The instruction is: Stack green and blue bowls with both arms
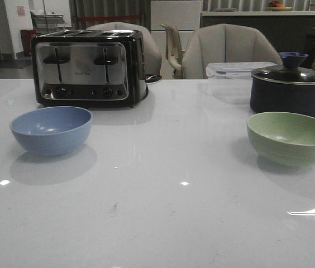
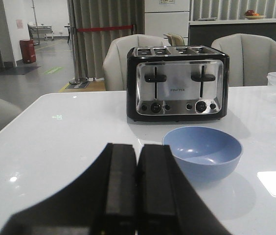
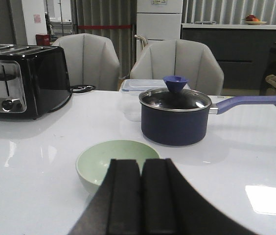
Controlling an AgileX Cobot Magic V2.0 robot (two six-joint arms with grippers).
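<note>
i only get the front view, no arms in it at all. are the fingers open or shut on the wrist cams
Observer: Left gripper has its fingers shut, nothing between them.
Operator: and the right
Observer: Right gripper is shut too, empty, with the green bowl just beyond it.
Operator: what's behind that green bowl, i only see the pot side on
Observer: The navy pot has a long handle sticking out away from the toaster, which your view cuts off.
</note>
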